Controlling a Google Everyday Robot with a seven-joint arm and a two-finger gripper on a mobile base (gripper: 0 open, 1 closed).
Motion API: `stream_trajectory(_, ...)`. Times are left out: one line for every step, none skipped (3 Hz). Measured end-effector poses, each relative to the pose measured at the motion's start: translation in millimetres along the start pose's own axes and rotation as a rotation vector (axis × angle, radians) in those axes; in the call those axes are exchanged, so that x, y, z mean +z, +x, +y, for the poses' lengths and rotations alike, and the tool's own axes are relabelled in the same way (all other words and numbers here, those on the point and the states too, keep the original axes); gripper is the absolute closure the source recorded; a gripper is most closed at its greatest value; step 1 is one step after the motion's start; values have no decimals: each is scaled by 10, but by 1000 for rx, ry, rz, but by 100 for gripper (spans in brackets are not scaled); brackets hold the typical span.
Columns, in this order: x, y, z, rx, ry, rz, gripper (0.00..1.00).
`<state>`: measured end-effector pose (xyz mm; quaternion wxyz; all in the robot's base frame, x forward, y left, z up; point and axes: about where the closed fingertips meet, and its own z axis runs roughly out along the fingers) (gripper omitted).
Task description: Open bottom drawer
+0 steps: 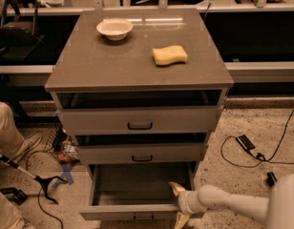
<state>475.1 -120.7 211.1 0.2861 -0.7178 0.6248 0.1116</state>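
The bottom drawer (128, 211) of the grey cabinet is pulled well out, its inside showing dark and bare, its small black bar handle (143, 218) at the picture's lower edge. My gripper (178, 204) is at the drawer's front right corner, coming in from the right on a white arm (233, 205). Its two pale fingers are spread, one (176, 188) above the drawer's front rim and one (180, 220) below it. The handle lies to the left of the gripper, apart from it.
The middle drawer (142, 152) and top drawer (140, 120) stand slightly ajar. A white bowl (114, 28) and a yellow sponge (170, 55) lie on the cabinet top. A person's leg (8, 132) and a stick tool (27, 173) are on the left; cables (252, 149) lie on the right floor.
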Motion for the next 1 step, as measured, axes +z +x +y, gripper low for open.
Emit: stream_trajectory(-497, 105, -90, -11, 61, -52, 0)
